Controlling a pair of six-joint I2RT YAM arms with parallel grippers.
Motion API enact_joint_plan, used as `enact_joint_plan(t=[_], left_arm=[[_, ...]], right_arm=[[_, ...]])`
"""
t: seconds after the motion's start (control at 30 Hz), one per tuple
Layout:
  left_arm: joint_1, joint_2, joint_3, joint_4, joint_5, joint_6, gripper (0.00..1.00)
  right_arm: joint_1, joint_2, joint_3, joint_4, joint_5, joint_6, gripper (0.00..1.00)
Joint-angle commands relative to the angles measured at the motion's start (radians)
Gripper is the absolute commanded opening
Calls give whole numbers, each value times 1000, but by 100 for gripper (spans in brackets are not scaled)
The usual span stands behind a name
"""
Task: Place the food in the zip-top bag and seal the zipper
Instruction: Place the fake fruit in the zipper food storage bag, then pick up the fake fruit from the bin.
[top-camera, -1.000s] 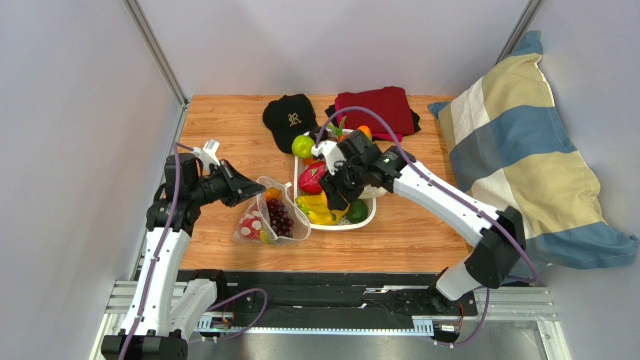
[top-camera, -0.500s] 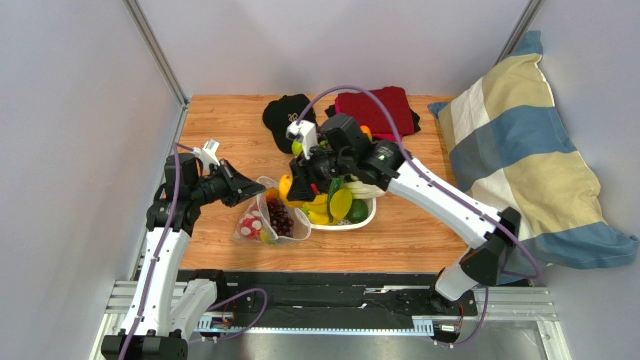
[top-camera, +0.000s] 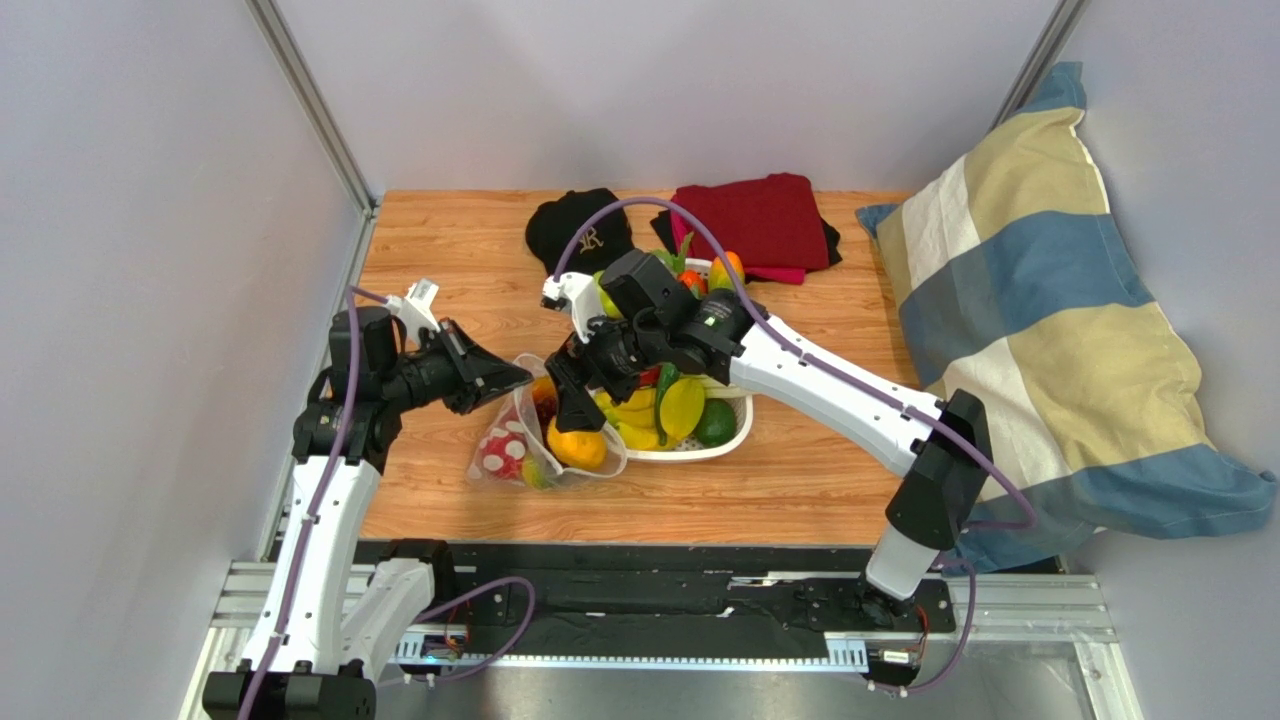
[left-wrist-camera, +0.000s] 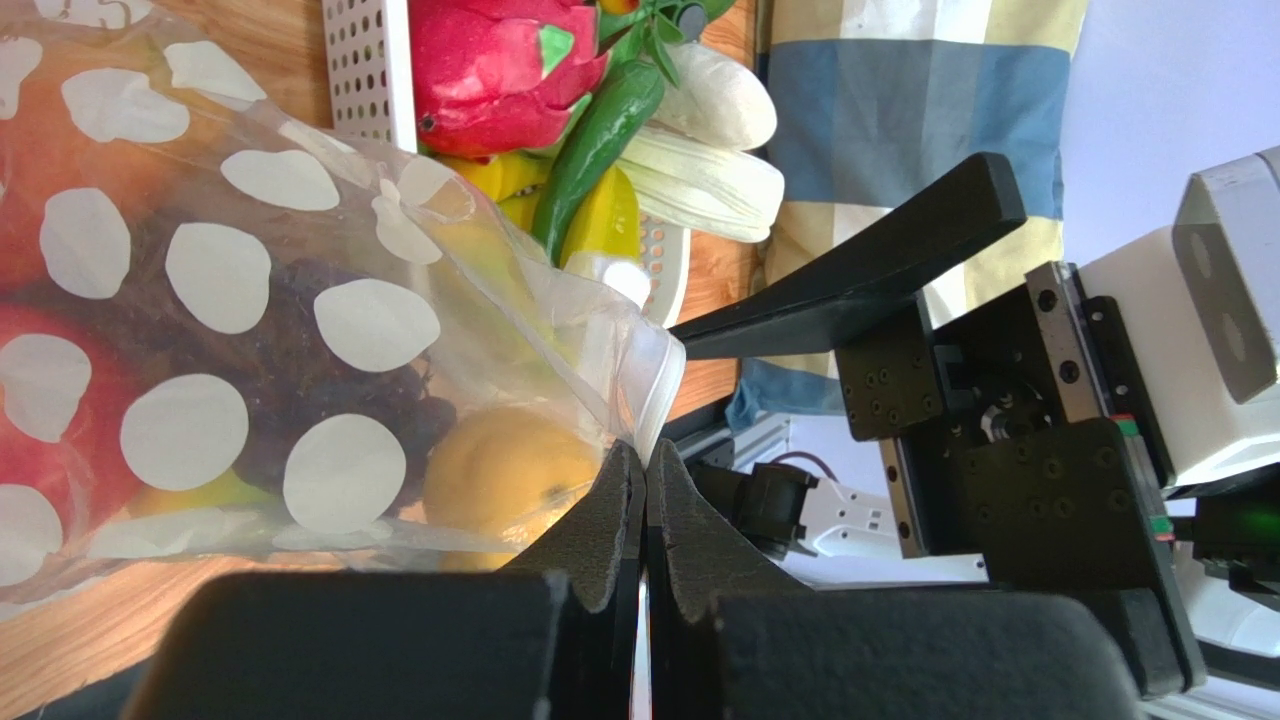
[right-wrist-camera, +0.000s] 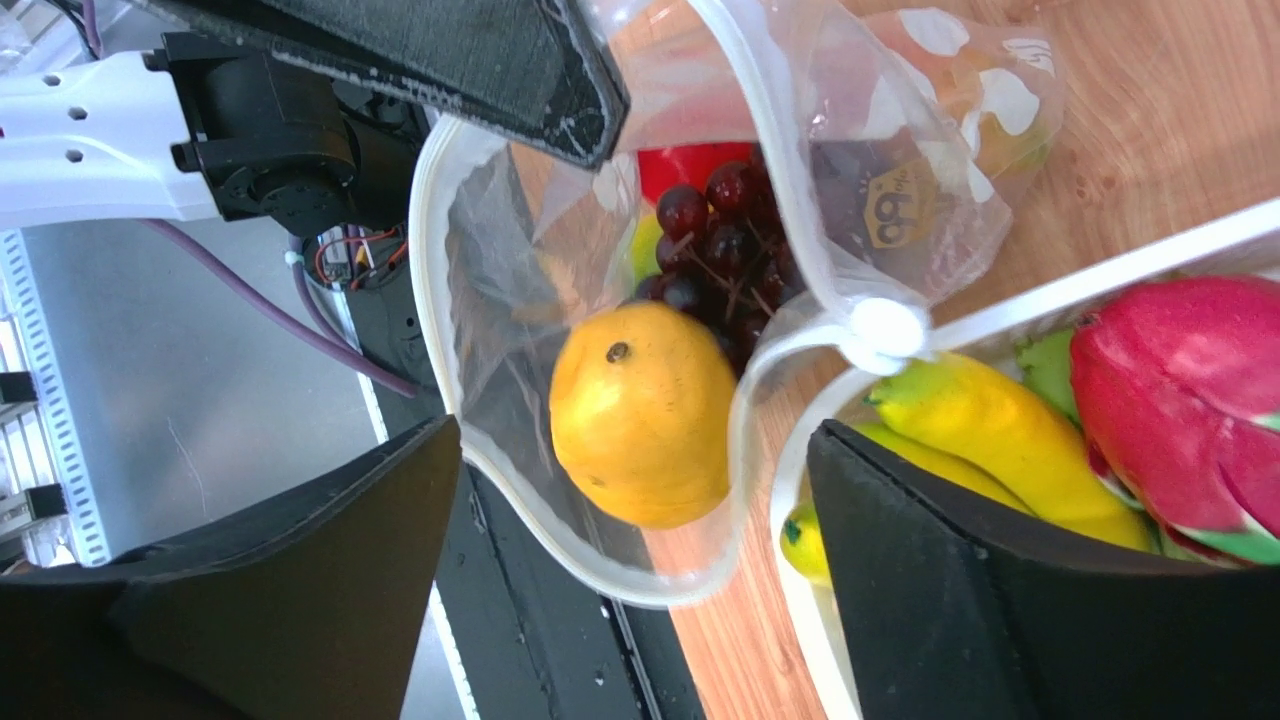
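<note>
The dotted zip-top bag (top-camera: 529, 435) lies open on the table left of the white tray (top-camera: 684, 452). My left gripper (top-camera: 507, 381) is shut on the bag's zipper edge (left-wrist-camera: 649, 393) and holds its mouth up. An orange fruit (top-camera: 577, 444) sits in the bag's mouth (right-wrist-camera: 642, 413), beside dark grapes (right-wrist-camera: 721, 248) and a red piece. My right gripper (top-camera: 568, 402) is open right above the bag mouth, its jaws either side of the orange and clear of it. The tray holds a pink dragon fruit (right-wrist-camera: 1187, 405), bananas (right-wrist-camera: 992, 428) and a green lime (top-camera: 715, 422).
A black cap (top-camera: 579, 237) and a folded red cloth (top-camera: 756, 222) lie at the back. A striped pillow (top-camera: 1052, 315) leans at the right. The table's front edge and black rail (top-camera: 661, 578) run close below the bag.
My right gripper carried the orange from the tray leftward to the bag mouth and opened; the orange now rests in the bag. The left gripper has not moved.
</note>
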Motion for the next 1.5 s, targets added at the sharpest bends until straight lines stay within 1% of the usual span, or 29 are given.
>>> enact_joint_plan(t=[0.0,0.1,0.27,0.3,0.33,0.37,0.4,0.43,0.47,0.5,0.63,0.73,0.77,0.87,1.1,1.37,1.47], left_arm=[[4,-20,26,49,35,-9,0],[4,-20,19,56,33,-14,0],[4,-17,17,57,30,-15,0],[4,-18,19,56,30,-14,0],[4,-18,19,56,27,-11,0],[4,-20,19,54,24,-12,0],[4,-20,17,56,24,-12,0],[4,-18,14,56,22,-12,0],[4,-17,13,56,21,-12,0],[4,-17,11,57,21,-14,0],[4,-17,11,57,18,-12,0],[4,-15,11,56,16,-9,0],[4,-13,11,57,15,-11,0],[4,-12,9,63,16,-17,0],[4,-10,11,69,19,-20,0],[4,-9,0,72,22,-22,0],[4,-7,-3,75,21,-20,0]], right_arm=[[-51,-103,-1,-12,27,-28,92],[-107,-152,-53,-34,72,-29,93],[-201,-217,-193,-97,170,-108,87],[-212,-229,-212,-103,220,-106,85],[-223,-232,-229,-111,237,-105,85],[-232,-237,-269,-114,286,-98,85],[-232,-249,-291,-105,332,-68,88],[-232,-254,-318,-64,392,-4,88],[-232,-258,-352,-56,517,45,88],[-232,-249,-363,-52,532,69,89],[-233,-238,-372,-37,462,113,89],[-233,-208,-354,-35,457,132,89],[-233,-202,-354,-32,422,135,89],[-233,-171,-355,-26,396,164,89],[-233,-108,-349,-25,366,205,89],[-233,-22,-296,-25,337,224,91],[-233,-18,-297,-25,307,230,88]])
